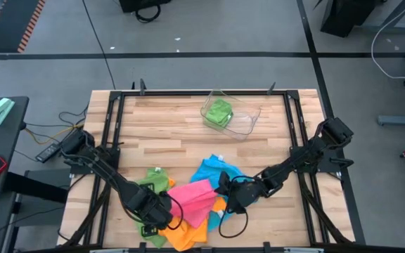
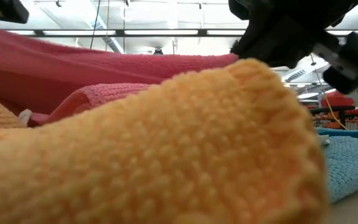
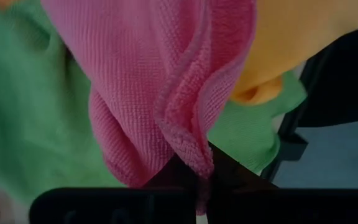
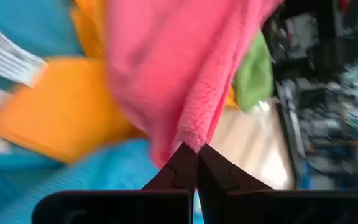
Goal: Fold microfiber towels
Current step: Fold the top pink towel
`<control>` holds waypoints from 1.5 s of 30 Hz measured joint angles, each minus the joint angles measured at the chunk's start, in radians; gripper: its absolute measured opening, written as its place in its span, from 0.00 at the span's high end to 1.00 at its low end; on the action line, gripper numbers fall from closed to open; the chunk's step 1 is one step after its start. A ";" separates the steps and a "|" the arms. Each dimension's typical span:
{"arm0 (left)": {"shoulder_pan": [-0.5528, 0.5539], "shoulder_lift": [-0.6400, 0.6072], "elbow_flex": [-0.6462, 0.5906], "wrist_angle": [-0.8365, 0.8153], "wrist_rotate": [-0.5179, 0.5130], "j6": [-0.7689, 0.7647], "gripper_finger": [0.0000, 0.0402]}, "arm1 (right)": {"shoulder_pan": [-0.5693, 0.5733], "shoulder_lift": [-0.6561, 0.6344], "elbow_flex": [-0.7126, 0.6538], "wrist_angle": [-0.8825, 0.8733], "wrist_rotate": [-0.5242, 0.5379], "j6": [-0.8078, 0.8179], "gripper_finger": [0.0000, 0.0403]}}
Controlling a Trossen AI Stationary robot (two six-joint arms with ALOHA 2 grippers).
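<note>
Towels lie heaped at the table's near edge; from above, the pink towel [image 1: 194,202] spans between the left gripper [image 1: 162,213] and right gripper [image 1: 225,191], long axis running arm to arm. Low down, an orange towel [image 2: 154,149] fills the view. Each wrist camera shows its fingers pinched shut on a pink edge.

1. Pink towel [image 1: 197,199] is held up off the pile at two edges, sagging.
2. Orange towel [image 1: 185,235], blue towel [image 1: 216,172] and green towel [image 1: 152,181] are heaped underneath.
3. Another green towel [image 1: 219,111] is folded in the tray.
</note>
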 joint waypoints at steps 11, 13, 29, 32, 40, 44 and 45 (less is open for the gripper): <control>-0.008 -0.001 0.000 -0.010 -0.002 -0.043 0.95 | -0.001 0.058 0.001 0.081 -0.133 0.055 0.97; -0.010 -0.001 0.000 -0.007 -0.003 -0.047 0.97 | -0.001 0.071 0.001 0.087 -0.158 0.060 0.97; -0.017 -0.001 0.000 -0.003 -0.055 -0.050 0.98 | 0.038 0.080 0.006 0.052 -0.164 0.336 0.59; -0.022 -0.001 0.000 -0.002 -0.069 -0.082 0.98 | 0.053 0.073 0.006 0.050 -0.110 0.422 0.54; -0.048 -0.001 0.000 0.045 -0.086 -0.122 0.93 | -0.024 0.066 0.006 0.053 -0.229 0.845 0.53; -0.052 -0.001 0.000 0.066 -0.088 -0.122 0.97 | -0.086 0.066 0.006 0.082 -0.420 1.009 0.53; -0.052 -0.001 0.000 0.069 -0.088 -0.122 0.98 | -0.097 0.066 0.006 0.088 -0.456 1.036 0.53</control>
